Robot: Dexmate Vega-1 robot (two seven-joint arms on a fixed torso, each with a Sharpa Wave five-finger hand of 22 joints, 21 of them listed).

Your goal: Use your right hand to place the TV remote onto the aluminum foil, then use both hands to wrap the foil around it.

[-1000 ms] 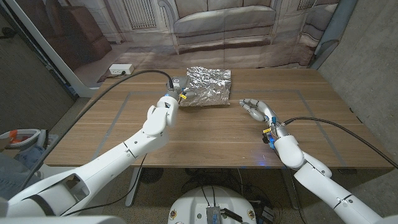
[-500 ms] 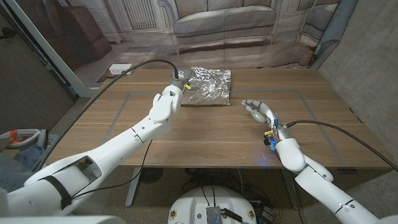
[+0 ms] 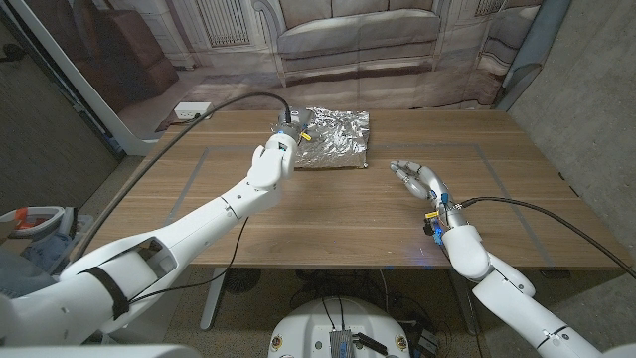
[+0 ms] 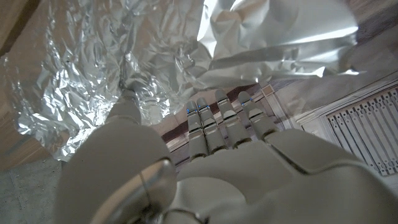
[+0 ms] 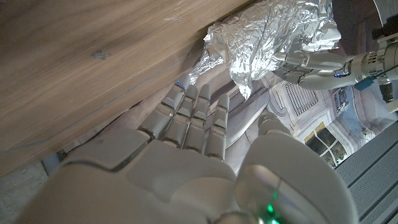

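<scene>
Foil (image 3: pixel 335 139) crumpled, folded over at table's (image 3: pixel 328 224) far edge, centre. Left hand (image 3: pixel 285 134) at foil's left edge, touching it, grip unclear. Right hand (image 3: pixel 417 179) near-right, well apart, fingers partly curled, holding nothing; bare wood between.

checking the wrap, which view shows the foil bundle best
Head view: the whole foil bundle lies on the table, left hand at its edge. Left wrist view shows crumpled foil close up; right wrist view shows one end.
</scene>
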